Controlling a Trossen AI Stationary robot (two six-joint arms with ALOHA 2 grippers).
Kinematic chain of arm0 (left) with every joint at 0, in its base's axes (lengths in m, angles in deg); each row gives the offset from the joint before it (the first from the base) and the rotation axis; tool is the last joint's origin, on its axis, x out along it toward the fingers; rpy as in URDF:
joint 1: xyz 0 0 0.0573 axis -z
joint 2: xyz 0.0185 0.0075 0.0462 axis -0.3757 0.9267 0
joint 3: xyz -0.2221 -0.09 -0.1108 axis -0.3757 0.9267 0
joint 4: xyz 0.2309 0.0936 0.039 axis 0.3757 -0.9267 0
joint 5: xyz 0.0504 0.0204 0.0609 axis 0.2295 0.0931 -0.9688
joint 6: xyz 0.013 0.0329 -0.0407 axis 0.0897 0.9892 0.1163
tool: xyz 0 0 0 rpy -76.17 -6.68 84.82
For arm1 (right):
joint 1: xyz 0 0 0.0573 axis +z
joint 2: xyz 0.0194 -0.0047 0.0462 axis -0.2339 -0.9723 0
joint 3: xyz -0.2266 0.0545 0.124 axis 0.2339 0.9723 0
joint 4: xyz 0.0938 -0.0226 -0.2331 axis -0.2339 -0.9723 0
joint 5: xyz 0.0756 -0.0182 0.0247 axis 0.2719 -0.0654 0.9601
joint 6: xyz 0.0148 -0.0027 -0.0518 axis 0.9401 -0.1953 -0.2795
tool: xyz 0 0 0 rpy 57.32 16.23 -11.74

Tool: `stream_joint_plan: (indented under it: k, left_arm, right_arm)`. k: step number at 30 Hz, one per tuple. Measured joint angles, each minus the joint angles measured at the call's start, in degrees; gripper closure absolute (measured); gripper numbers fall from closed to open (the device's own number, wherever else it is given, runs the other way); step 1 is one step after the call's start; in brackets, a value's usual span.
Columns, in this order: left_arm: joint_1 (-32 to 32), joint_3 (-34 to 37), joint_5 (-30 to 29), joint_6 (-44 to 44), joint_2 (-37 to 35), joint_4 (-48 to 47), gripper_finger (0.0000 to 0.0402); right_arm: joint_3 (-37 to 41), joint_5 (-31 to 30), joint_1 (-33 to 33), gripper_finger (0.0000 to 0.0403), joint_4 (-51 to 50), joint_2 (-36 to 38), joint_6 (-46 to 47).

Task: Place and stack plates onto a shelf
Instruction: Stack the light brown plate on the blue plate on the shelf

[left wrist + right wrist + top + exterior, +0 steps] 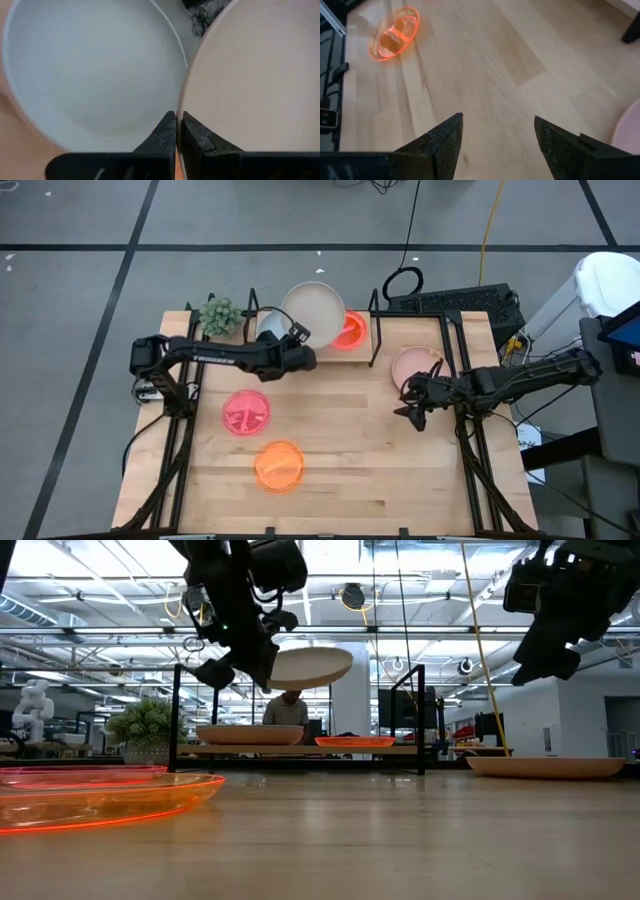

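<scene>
Cream plate (316,307) hangs top centre over the shelf (372,340), pinched by its rim in my left gripper (298,334); that thin hold could slip. Right gripper (412,412) waits with fingers apart, centre right.

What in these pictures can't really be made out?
- Plate on the shelf: in the high view the held cream plate and the left gripper cover most of it.
- Pale pink plate: right wrist view, cut off by the edge.
- Person behind the shelf: low view, mostly hidden by the plates.
</scene>
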Motion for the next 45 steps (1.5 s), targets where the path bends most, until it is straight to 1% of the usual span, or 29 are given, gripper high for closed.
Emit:
stream_joint_plan:
  k: [4,11,16,19,21,25,31,33,35,38,45]
  left_arm:
    - [-1.55,-0.01,1.83,0.49,-0.05,-1.22,0.0392]
    - [-2.59,-0.01,2.17,0.53,-0.27,-2.98,0.0392]
    - [-4.47,-0.01,2.01,1.13,-0.29,-4.22,0.0392]
    - [-5.37,-0.01,4.65,0.09,-0.29,-4.54,0.0391]
    - [-5.61,-0.01,5.66,0.25,-0.29,-4.43,0.0382]
    - [-5.56,-0.01,6.72,3.74,-0.29,-3.89,0.0367]
    - [-5.57,-0.01,8.34,10.91,-0.29,-3.32,0.0363]
    - [-5.57,-0.01,9.12,11.75,-0.29,-3.31,0.0362]
    - [-5.57,-0.01,10.94,9.92,-0.31,-3.62,0.0362]
    - [-5.41,-0.01,13.19,3.78,-0.64,-5.74,0.0361]
    - [-3.36,-0.01,12.15,-7.36,-4.34,-13.67,0.0360]
  right_arm:
    - [0.00,-0.03,0.00,0.0177,-2.07,1.32,0.02]
    - [0.00,-0.31,-0.02,0.0177,-2.98,2.13,0.04]
    - [0.00,-0.42,-0.02,0.0177,-3.17,2.13,0.04]
    - [0.00,-0.42,-0.02,0.0177,-3.34,2.13,0.05]
    - [0.00,-0.42,-0.02,0.0177,-3.36,2.13,0.07]
    - [0.00,-0.42,-0.02,0.0177,-3.35,2.13,0.07]
    - [0.00,-0.42,-0.02,0.0177,-3.15,2.11,0.07]
    - [0.00,-0.44,-0.02,0.0177,-2.96,2.10,0.07]
    - [0.00,-0.43,-0.02,0.0177,-2.90,2.10,0.07]
    - [0.00,-0.41,-0.02,0.0177,-2.92,2.10,0.07]
    - [0.00,-0.24,-0.02,0.0177,-3.55,2.10,1.14]
